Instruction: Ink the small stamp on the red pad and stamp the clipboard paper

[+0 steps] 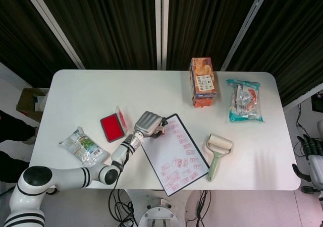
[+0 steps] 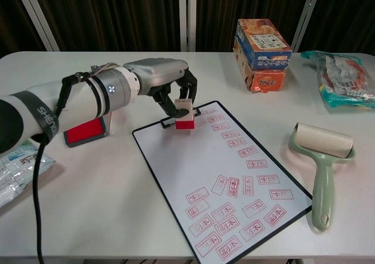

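The robot's left hand (image 2: 167,82) pinches the small stamp (image 2: 184,115) just above the clipboard paper (image 2: 199,164) near its clip, not yet stamping; next, a straight press down onto the paper.

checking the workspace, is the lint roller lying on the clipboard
No, the lint roller lies on the table beside the clipboard, clear of its edge.
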`<state>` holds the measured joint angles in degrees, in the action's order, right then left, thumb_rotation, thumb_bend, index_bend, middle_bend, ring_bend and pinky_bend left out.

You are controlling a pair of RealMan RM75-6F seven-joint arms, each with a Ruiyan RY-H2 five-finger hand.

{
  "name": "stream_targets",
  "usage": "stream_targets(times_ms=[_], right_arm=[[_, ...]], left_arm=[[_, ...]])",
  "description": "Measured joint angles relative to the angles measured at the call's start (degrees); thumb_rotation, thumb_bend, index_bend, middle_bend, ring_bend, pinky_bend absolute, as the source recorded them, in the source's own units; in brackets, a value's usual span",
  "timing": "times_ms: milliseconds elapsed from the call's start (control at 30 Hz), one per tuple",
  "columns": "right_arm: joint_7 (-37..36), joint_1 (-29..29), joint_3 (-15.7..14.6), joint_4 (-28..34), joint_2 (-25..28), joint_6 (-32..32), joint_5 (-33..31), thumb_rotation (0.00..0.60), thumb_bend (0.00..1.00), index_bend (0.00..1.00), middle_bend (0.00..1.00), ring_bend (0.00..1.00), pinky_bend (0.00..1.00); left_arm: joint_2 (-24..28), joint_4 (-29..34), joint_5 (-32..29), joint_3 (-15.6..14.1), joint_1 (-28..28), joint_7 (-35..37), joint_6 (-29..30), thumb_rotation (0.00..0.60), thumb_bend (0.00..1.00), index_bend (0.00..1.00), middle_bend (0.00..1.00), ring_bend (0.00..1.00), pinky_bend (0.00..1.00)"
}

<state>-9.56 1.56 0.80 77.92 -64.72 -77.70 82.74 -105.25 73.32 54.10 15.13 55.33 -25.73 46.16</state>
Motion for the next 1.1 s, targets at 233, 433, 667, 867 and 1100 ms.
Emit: stream_targets(times_ms=[233,433,667,867,1100], right_arm=[[-0.1,0.0,-0.2,0.0,-0.1,-0.1,0.4,0.6,0.26,0.0,0.0,0.0,0.0],[-0.1,0.0,-0.2,0.2,0.2,-0.1,0.3,0.6,0.26,0.0,0.0,0.0,0.0],[-0.3,-0.1,-0.4,0.0,0.3,0.2,0.3,0.6,0.26,0.0,0.0,0.0,0.0],[-0.2,-0.2,-0.5,-0.4,0.0,0.3,0.1,0.6,0.26,0.0,0.0,0.0,0.0],[0.2,-0.4,-0.5,-0.4,0.1,0.5,-0.3,0.6,0.26,0.0,0.0,0.0,0.0]], left_arm=[[-2.6,1.1,-6.0,0.9,0.6,-4.7,4.7,0.6,0.48,0.71,0.71,1.0,1.0],[-4.8,1.5,-8.8,1.5,0.9,-7.5,8.8,0.6,0.49,0.71,0.71,1.0,1.0],[-5.3,2.1,-10.6,0.0,-0.2,-10.6,11.9,0.6,0.49,0.71,0.71,1.0,1.0],[-5.2,2.7,-11.1,-0.3,-1.2,-11.3,13.5,0.6,0.49,0.71,0.72,1.0,1.0],[-5.5,3.3,-11.0,-0.3,-2.0,-11.3,14.2,0.6,0.49,0.71,0.72,1.0,1.0]])
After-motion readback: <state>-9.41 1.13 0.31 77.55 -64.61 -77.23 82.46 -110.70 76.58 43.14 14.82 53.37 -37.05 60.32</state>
